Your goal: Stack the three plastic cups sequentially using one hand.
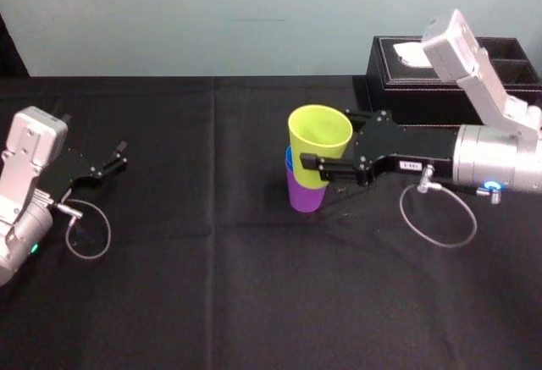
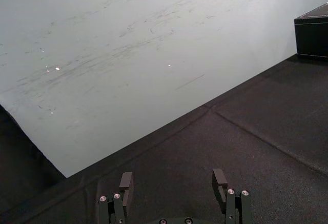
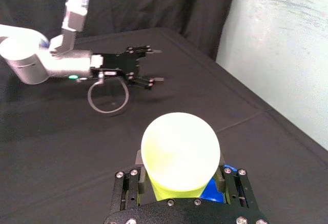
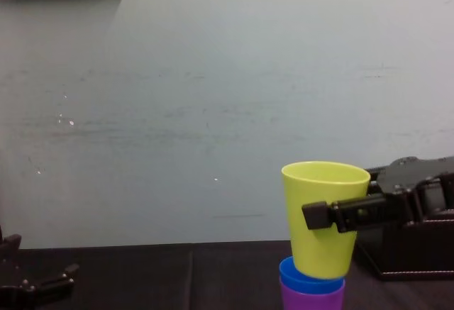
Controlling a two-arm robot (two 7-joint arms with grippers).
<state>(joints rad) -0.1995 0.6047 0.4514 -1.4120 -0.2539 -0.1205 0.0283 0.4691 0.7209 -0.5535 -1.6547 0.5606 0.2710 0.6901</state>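
Covering cloth [image 1: 254, 302]: the table is draped in black, and everything is set upon it.
Tissue box [image 1: 394, 95]: one black box is placed at the far right, behind the working arm and apart from the stack.
Right gripper [image 1: 325, 141]: the yellow-green cup [image 4: 320, 242] is pinched by its sides, likely so that it is kept upright while seated.
Left gripper [image 1: 121, 155]: parked at the left, jaws spread and empty, since one hand is called for.
Yellow-green cup: its base is held above the mouth of the blue cup [image 4: 306, 274], not yet seated.
Blue cup: nested in the purple cup [image 4: 312, 297], which is stood mid-table.
Count: three cups, two grippers.
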